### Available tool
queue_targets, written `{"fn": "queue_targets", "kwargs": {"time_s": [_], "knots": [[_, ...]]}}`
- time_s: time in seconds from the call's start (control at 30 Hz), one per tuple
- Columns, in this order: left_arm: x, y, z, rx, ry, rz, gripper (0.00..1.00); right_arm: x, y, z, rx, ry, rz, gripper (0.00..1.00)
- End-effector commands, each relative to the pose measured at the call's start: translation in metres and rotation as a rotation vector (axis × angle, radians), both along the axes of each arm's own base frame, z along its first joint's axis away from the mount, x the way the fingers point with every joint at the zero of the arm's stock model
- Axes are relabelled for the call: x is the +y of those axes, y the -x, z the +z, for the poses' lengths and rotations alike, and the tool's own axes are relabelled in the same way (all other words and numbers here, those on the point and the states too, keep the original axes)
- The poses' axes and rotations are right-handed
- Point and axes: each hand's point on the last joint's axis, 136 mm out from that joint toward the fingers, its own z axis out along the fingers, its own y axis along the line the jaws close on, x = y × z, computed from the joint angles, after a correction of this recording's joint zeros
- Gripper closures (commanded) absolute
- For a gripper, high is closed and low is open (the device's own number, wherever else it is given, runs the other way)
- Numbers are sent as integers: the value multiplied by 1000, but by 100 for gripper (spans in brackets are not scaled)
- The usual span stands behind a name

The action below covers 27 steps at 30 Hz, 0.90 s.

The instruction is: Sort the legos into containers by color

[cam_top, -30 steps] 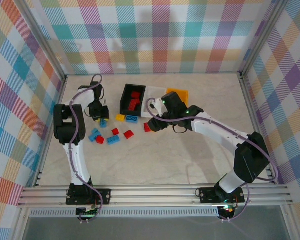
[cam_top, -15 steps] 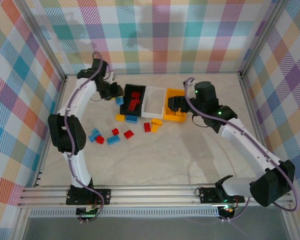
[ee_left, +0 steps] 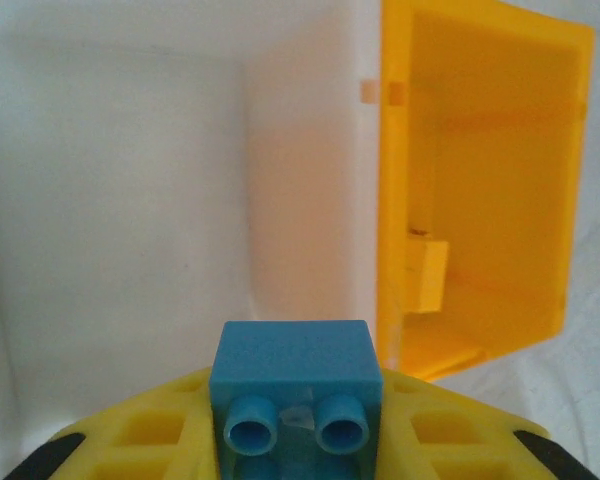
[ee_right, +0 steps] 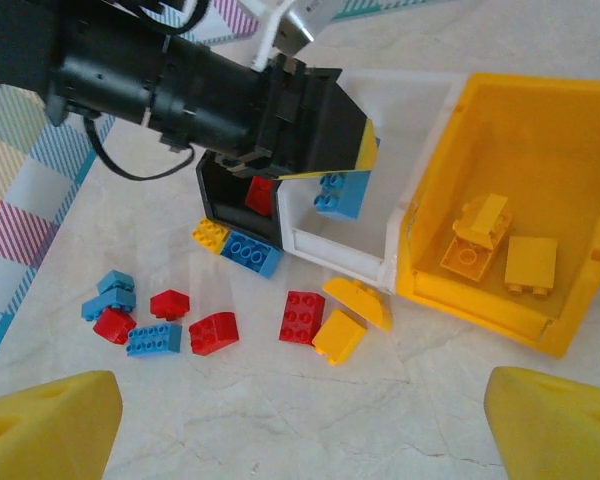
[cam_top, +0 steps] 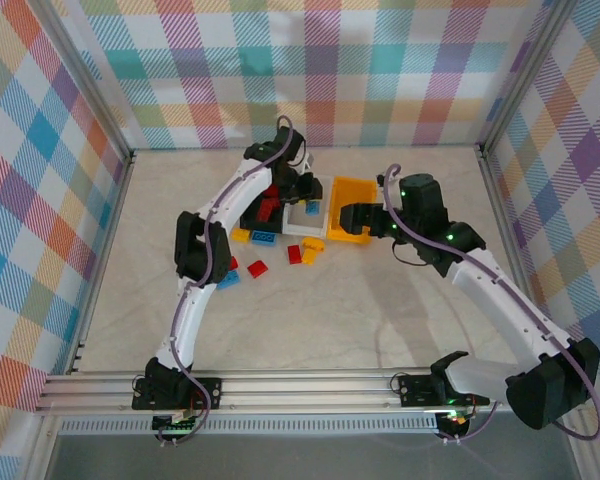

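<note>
The left arm (cam_top: 235,190) is reaching across the black rectangular plastic bin (ee_right: 218,208). A second ago it was working at the loose pile on the near left. The left jaws are clamping a small blue studded plastic brick (ee_left: 294,385) and are hanging over the white rectangular plastic bin (ee_right: 332,258). The white bin's floor is lying directly ahead of and below these jaws, and no brick is showing on it in the left wrist view. The blue brick is judged to be ready for release here.

The right jaws are standing wide apart with nothing between them. A second ago they were lower and closer to the loose bricks; they are now sitting just short of the yellow-orange rectangular plastic bin (ee_right: 480,305), which is lying ahead of them and to their right. Yellow studded bricks (ee_right: 480,235) are resting inside that bin, so a yellow delivery is judged complete.

Sorting is not finished. Directly ahead of the right jaws, on the pale marbled surface (ee_right: 230,420), a red square brick (ee_right: 302,315) and two yellow pieces (ee_right: 340,335) are lying just outside the white bin. Ahead and to the left, a scatter of red and blue bricks (ee_right: 152,340) is waiting, well apart from both pairs of jaws
</note>
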Motion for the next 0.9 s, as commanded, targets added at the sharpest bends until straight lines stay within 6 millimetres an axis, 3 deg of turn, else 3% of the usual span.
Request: {"fn": "queue_targets", "kwargs": {"time_s": [0.0, 0.23, 0.5, 0.7, 0.87], "knots": [[-1, -4, 8, -4, 6, 27, 64, -2, 4, 1, -12, 5, 2, 5], [-4, -9, 14, -23, 9, 33, 45, -1, 6, -21, 100, 75, 27, 6], [3, 3, 56, -72, 14, 12, 39, 15, 26, -66, 372, 97, 119, 12], [44, 43, 88, -111, -116, -7, 36, 41, 46, -121, 573, 132, 120, 17], [89, 90, 78, -85, -196, 36, 32, 61, 42, -159, 668, 192, 54, 23]]}}
